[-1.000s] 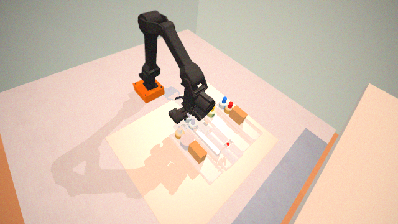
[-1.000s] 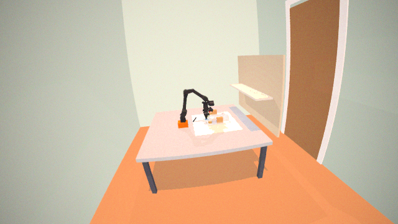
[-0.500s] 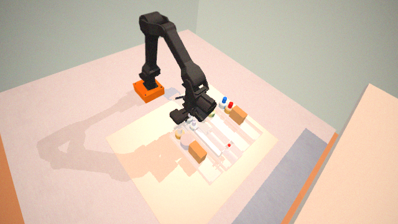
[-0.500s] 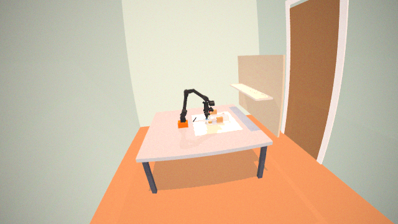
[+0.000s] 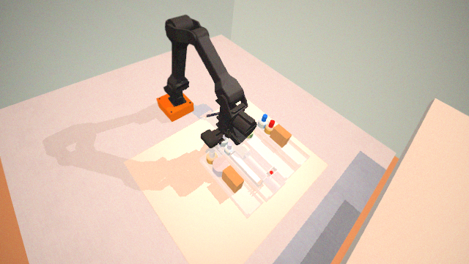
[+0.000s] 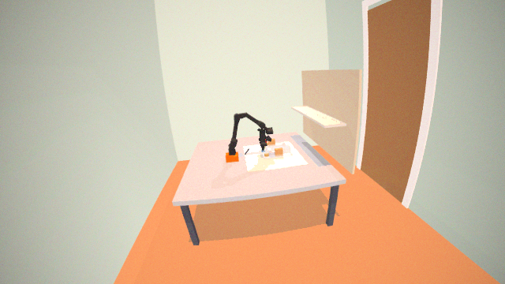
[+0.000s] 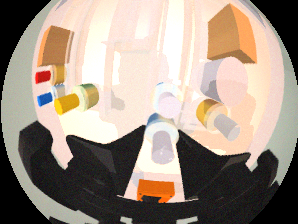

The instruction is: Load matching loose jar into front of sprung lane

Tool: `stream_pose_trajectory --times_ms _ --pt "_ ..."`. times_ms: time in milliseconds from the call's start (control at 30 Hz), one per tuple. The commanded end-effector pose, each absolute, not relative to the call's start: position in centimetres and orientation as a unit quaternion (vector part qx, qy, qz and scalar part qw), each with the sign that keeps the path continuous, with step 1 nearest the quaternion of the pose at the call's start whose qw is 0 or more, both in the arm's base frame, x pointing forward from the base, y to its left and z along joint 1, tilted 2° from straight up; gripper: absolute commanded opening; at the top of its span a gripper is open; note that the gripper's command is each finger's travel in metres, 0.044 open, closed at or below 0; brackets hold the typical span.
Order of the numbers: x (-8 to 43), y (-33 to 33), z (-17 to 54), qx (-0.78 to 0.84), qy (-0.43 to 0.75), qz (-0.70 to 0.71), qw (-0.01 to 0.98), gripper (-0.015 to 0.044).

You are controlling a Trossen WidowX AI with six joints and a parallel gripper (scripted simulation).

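At the wrist view's lower centre, the claw (image 5: 222,142) (image 6: 263,150) (image 7: 160,129) is clamped on a blue-banded jar with a pale cap (image 7: 161,139); the matching jar (image 7: 167,101) stands just above it in the frame. A yellow-capped jar (image 7: 79,98) is at centre left.

Top cam: arm (image 5: 229,88) blocks most of the yellow-cap jar (image 5: 250,136), fingertips hidden too. Ext cam: jars tiny, can't tell lids apart tbh.
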State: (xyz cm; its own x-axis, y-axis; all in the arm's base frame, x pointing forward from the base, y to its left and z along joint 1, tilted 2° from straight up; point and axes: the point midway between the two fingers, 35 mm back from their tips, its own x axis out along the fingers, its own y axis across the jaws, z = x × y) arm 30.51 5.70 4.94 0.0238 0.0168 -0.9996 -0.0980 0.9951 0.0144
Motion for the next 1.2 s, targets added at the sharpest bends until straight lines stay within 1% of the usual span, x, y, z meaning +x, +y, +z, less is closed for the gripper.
stream_pose_trajectory --times_ms 0,1167 --pt "31.6 5.8 5.4 -0.03 0.686 0.042 0.726 0.0" --pt "32.8 5.9 5.9 -0.03 0.686 0.042 0.726 0.0"
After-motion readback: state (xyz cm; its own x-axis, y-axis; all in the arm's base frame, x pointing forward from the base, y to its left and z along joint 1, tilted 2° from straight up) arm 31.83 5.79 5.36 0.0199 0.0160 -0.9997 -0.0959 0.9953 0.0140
